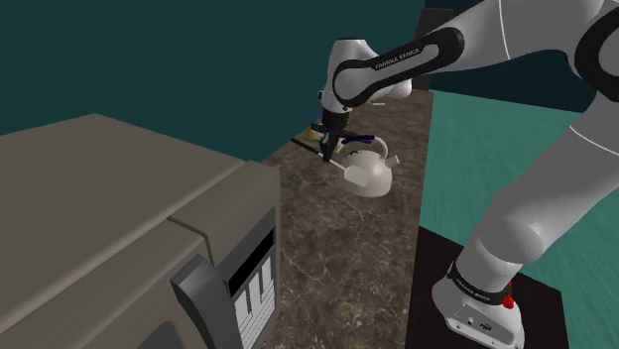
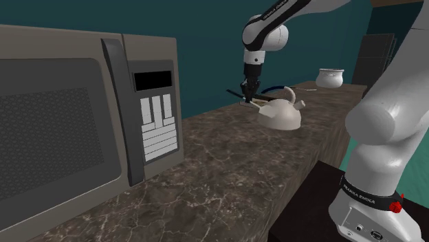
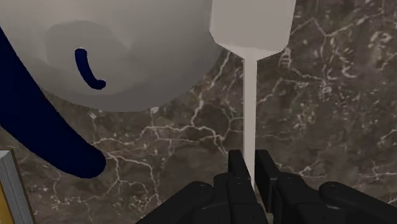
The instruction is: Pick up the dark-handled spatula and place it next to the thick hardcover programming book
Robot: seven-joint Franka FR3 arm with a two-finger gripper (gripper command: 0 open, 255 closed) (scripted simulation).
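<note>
Pinched almost together on the thin pale shaft of the spatula point(image 3: 249, 95), touching it on both sides and gripping it, by the look of things. Holding it far from the blade, with the grip end hidden under the hand. Seen through the wrist view with the blade pointing away from the gripper point(image 3: 250, 162) and overlapping the edge of a white kettle point(image 3: 127, 57). Found in the shoulder view low over the dark marbled counter point(image 1: 327, 228), just beside the kettle and well apart from the microwave point(image 1: 119, 218). Cannot tell whether lifted clear of the stone or resting on it.

Judged to be the start of the carry. Raise straight up first, enough to clear the kettle's body and the dark-blue hoop handle point(image 3: 44, 140) close alongside. Hold the squeeze firm: slim shaft, long lever, likely to pivot between the jaws if swung quickly. Move slowly toward what is probably the book point(image 3: 7, 188), a tan-edged corner near the gripper, though with too little visible to be sure. Lower flat onto bare counter just beside it, not on top. Release only with the blade lying down and settled
</note>
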